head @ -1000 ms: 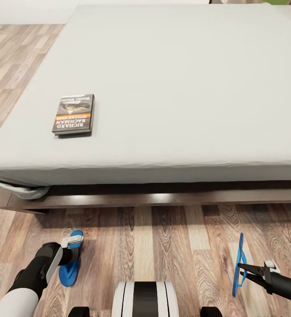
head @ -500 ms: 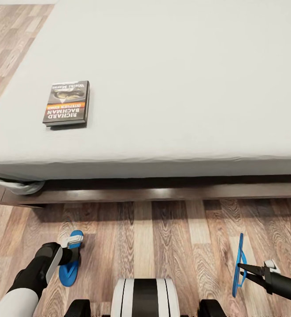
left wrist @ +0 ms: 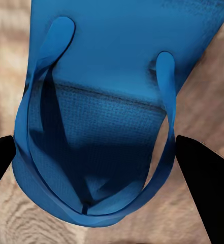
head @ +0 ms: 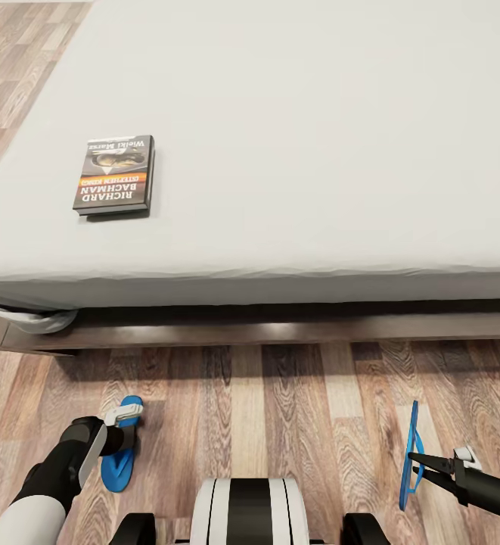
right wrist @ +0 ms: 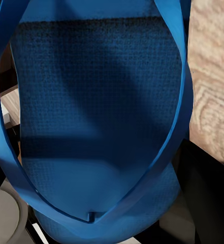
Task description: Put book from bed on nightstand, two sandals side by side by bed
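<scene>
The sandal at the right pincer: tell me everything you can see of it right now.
The right sandal is a bright blue flip-flop with thin blue straps meeting at a toe post, over a finely textured footbed. In the head view it stands on edge, seen almost edge-on, above the wood floor in front of the bed. The right pincer meets it near its lower half; whether it grips the strap or sole, I cannot tell.

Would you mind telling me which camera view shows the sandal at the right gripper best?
The head view: this sandal stands on edge above the floor at the right gripper, so its pose is clear. The right wrist view shows its sole and straps close up; the left wrist view shows the other sandal.
</scene>
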`<state>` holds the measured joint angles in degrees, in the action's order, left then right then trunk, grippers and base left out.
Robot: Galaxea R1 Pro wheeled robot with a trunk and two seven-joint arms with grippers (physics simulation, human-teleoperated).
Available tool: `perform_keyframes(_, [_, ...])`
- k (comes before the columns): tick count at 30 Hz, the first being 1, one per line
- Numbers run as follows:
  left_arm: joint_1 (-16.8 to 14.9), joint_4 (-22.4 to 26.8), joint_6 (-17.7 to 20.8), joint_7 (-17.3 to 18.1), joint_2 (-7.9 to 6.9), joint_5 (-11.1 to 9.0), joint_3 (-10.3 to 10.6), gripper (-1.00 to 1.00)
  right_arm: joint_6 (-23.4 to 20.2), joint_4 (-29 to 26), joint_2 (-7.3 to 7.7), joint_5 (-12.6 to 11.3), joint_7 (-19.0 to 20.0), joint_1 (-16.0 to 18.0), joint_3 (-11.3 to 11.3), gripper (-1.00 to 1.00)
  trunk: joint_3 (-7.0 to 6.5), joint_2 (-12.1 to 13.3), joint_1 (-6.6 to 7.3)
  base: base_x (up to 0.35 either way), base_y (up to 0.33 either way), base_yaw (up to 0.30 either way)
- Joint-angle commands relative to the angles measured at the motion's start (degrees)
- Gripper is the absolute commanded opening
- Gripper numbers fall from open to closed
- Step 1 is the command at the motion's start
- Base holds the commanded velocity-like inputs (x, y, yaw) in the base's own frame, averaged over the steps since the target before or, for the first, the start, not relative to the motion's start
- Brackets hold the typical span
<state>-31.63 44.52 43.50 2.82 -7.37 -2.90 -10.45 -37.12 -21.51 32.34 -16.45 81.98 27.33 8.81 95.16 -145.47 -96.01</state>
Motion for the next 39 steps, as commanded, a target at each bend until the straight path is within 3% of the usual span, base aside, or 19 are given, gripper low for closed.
perform_keyframes(1, [-0.01, 0.04, 0.27, 0.08, -0.03, -0.28, -0.15, -1.0, -0.58, -0.02, 0.01, -0.07, 0.11, 0.0, 0.07, -1.0, 0.03, -0.01, 0.01, 0.0, 0.204, 0.0])
perform_keyframes(10, [-0.01, 0.04, 0.27, 0.08, -0.1, -0.35, -0.19, -1.0, -0.58, -0.02, 0.01, -0.08, 0.11, 0.0, 0.07, -1.0, 0.03, -0.01, 0.01, 0.0, 0.253, 0.0])
perform_keyframes(29, [-0.01, 0.21, -1.41, 0.08, -0.08, -0.33, -0.13, -1.0, -0.58, -0.02, -0.06, -0.05, 0.09, 0.0, 0.07, -1.0, 0.03, -0.01, 0.01, 0.063, 0.06, 0.0])
perform_keyframes(36, [-0.03, 0.21, -1.4, 0.08, -0.02, -0.33, -0.19, -1.0, -0.58, -0.01, -0.08, -0.05, 0.03, 0.0, 0.07, -1.0, 1.58, -0.11, -0.17, 0.0, 0.0, 0.0])
perform_keyframes(39, [-0.02, 0.21, -1.4, 0.08, -0.02, -0.34, -0.19, -1.0, -0.58, -0.02, -0.08, -0.06, 0.03, 0.0, 0.07, -1.0, 1.58, -0.11, -0.17, 0.0, 0.0, 0.0])
